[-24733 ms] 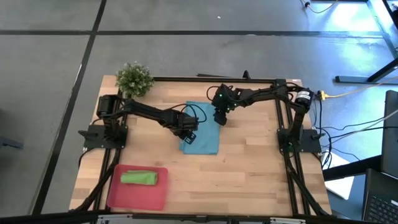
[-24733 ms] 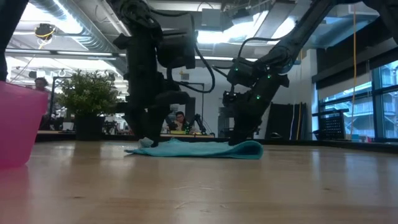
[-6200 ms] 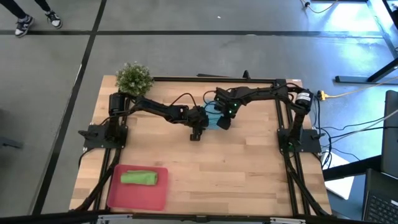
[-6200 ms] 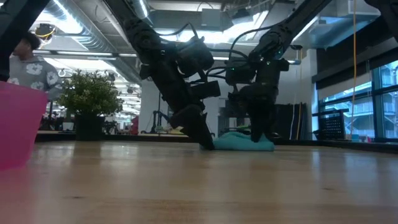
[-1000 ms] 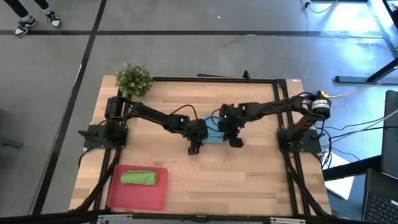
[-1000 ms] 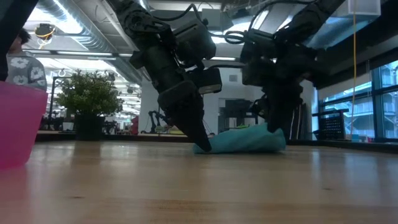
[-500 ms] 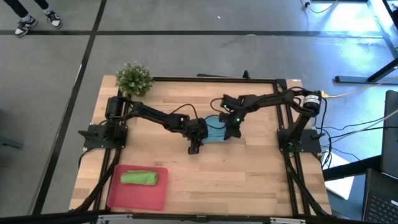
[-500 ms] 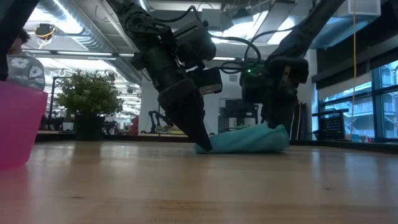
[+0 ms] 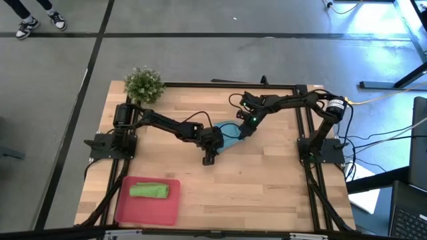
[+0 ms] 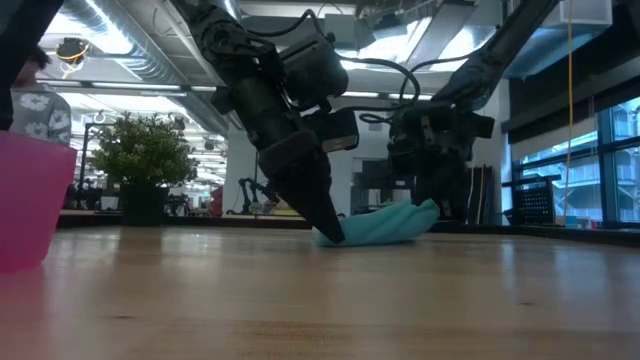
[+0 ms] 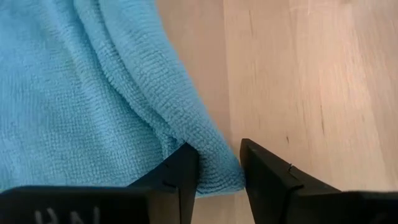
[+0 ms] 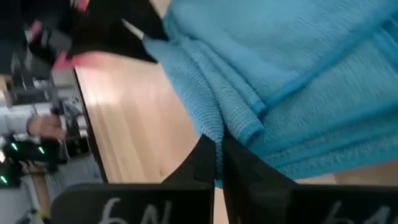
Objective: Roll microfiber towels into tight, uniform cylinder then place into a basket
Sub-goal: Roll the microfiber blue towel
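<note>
While the light blue towel (image 9: 229,135) lies bunched at table centre, left gripper (image 9: 209,157) pinches its 7 o'clock edge; right gripper (image 9: 243,131), fingers closed, touches its 2 o'clock side.

Left gripper (image 11: 214,168) narrowly parted (tips down), right gripper (image 12: 219,155) closed.

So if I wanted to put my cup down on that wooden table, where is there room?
The wide bare strip of wooden table right of the pinkish-red plastic tray is free. The middle is crowded: left gripper and right gripper both pinch the light blue cloth.
</note>
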`<state>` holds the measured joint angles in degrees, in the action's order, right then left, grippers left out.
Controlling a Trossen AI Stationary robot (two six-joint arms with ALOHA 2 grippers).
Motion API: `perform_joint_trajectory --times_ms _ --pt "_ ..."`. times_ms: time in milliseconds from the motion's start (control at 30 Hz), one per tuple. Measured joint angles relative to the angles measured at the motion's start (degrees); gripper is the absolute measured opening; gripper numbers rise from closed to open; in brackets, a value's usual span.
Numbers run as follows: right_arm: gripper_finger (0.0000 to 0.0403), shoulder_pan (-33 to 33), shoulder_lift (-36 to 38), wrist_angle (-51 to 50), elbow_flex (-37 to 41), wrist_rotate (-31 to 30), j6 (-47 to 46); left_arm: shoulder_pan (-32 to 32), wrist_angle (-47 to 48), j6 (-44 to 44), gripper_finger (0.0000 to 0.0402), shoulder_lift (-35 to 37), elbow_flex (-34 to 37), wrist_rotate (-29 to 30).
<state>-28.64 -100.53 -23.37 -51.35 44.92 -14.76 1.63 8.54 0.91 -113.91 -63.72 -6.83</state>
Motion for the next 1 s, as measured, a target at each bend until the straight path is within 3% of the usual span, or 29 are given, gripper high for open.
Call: perform_joint_trajectory --times_ms 233,533,633,833,1000 --pt "0.0008 -2.45 -0.63 1.86 0.0 -1.11 -10.73 0.02 -0.45 0.0 0.0106 -0.04 0.0 0.58" --pt "0.001 -3.15 -7.12 3.4 -0.24 -0.08 -13.28 -0.04 -0.98 0.0 0.01 -0.07 0.07 1.87" --pt "0.0013 -3.13 -7.32 3.39 -0.24 -0.22 -13.3 -0.04 -1.14 0.0 0.0082 0.36 0.13 2.53" --pt "0.0011 -3.09 -7.29 3.88 -0.17 -0.7 -12.15 0.96 -0.14 0.33 0.001 2.53 0.45 2.66" --pt "0.0011 -3.07 -7.39 4.0 -0.13 -1.17 -11.83 3.58 1.37 2.19 0.0003 5.95 0.5 -1.96"
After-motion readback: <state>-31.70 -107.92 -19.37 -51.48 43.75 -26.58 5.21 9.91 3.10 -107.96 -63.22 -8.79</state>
